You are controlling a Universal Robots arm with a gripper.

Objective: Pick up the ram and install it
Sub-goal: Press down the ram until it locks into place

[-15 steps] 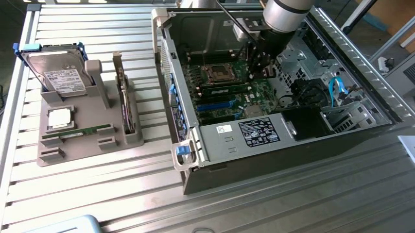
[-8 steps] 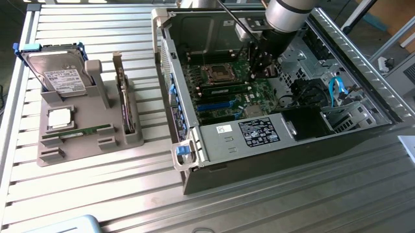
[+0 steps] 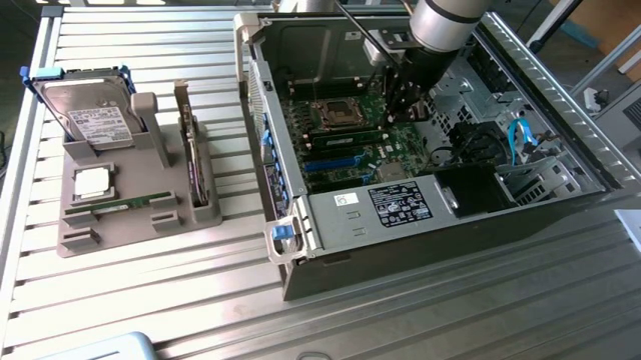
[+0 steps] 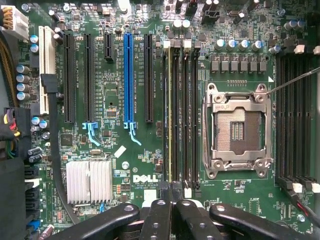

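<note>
A ram stick [image 4: 170,110] stands edge-on in a motherboard slot beside the empty processor socket [image 4: 239,130]. In the exterior view it is the thin green strip [image 3: 350,139] inside the open computer case [image 3: 300,217]. My gripper [image 4: 172,186] is shut, its fingertips pressed together right over one end of that stick. Whether they touch it I cannot tell. The arm reaches down into the case, with the gripper [image 3: 409,112] low over the board. Another narrow green ram stick [image 3: 135,202] lies in the grey holder [image 3: 130,229] at the exterior view's left.
The holder also carries a hard drive [image 3: 95,116], a tall card with a metal bracket [image 3: 191,157] and a square silver processor chip [image 3: 92,182]. Inside the case are a silver heat sink [image 4: 90,181], a blue cable [image 3: 516,139] and the case walls close around the arm.
</note>
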